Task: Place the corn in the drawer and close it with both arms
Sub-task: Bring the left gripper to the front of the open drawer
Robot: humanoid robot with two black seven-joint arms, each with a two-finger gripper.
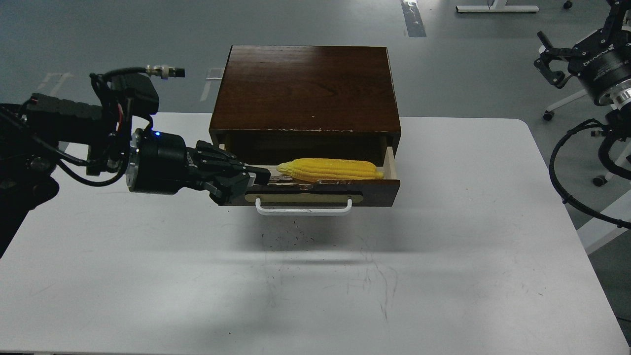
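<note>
The yellow corn (330,169) lies lengthwise inside the open dark brown drawer (379,190), just behind its chipped front edge, pale tip to the left. The drawer has a white bar handle (304,210) and stands part way out of the brown cabinet (305,88). My left gripper (254,178) reaches in from the left at the drawer's left front corner, its fingers together and holding nothing. Its fingertips (261,176) lie over the front edge, just left of the corn's tip. My right gripper (541,49) hangs open and empty in the air at the far upper right, off the table.
The cabinet stands at the back middle of a white table (315,286). Black cables (557,162) of my right arm loop past the table's right edge. Chair bases and a desk foot stand on the grey floor beyond.
</note>
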